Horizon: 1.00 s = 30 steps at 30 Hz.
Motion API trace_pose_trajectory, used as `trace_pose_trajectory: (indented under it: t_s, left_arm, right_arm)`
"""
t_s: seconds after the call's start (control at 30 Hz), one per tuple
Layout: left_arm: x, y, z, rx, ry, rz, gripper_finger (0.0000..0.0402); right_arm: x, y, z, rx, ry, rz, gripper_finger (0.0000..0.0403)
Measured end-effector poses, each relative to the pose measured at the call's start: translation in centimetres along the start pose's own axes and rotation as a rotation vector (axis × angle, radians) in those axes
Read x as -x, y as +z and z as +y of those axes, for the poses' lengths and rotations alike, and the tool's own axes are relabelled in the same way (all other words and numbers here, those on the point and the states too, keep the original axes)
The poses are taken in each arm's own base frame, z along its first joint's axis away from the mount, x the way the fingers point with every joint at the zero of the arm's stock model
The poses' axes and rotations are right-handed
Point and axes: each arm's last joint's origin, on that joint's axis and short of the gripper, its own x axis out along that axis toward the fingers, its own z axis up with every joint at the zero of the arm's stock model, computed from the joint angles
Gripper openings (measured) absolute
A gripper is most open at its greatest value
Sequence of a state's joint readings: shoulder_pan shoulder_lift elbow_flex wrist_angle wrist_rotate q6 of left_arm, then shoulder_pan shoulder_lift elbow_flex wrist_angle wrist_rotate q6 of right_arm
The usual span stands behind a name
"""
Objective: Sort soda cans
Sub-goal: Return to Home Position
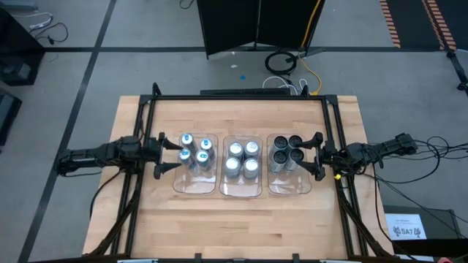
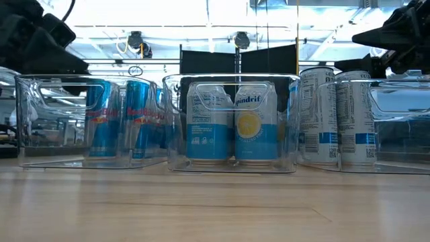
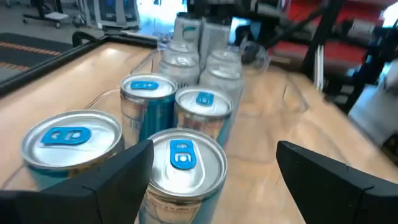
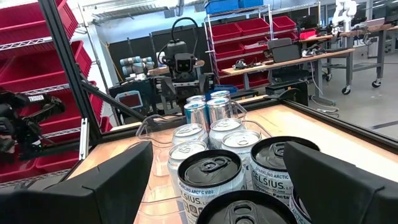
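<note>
Light wood table point(image 1: 241, 226). 3 clear plastic bins sit right on it in a row, side by side, w/ small gaps: L bin point(image 1: 194, 185), mid bin point(image 1: 242, 188), R bin point(image 1: 289, 187).

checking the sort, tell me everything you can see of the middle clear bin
The middle clear bin is a rectangular see-through plastic tray with rounded corners and a handle cut-out in its end wall. It stands flat on the wooden table, holding four upright blue-and-white cans with silver tops, two by two.
</note>
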<state>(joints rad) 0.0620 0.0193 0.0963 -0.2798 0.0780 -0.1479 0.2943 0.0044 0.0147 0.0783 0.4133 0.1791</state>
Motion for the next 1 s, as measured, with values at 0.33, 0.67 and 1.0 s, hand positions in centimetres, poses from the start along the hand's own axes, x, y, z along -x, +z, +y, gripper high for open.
trace_pose_trajectory:
  t_s: [0.33, 0.67, 1.0]
  left_arm:
    - [0.3, 0.1, 0.0, -0.076, 0.012, 0.037, 0.035]
    - [0.3, 1.3, -0.2, -0.082, -0.003, -0.093, 0.035]
    - [0.3, 1.4, -0.2, -0.083, -0.004, -0.098, 0.035]
  right_arm:
    - [0.0, 0.0, 0.0, 0.0, 0.0, 0.0, 0.0354]
    - [0.0, 0.0, 0.0, 0.0, 0.0, 0.0, 0.0354]
    - [0.0, 0.0, 0.0, 0.0, 0.0, 0.0, 0.0354]
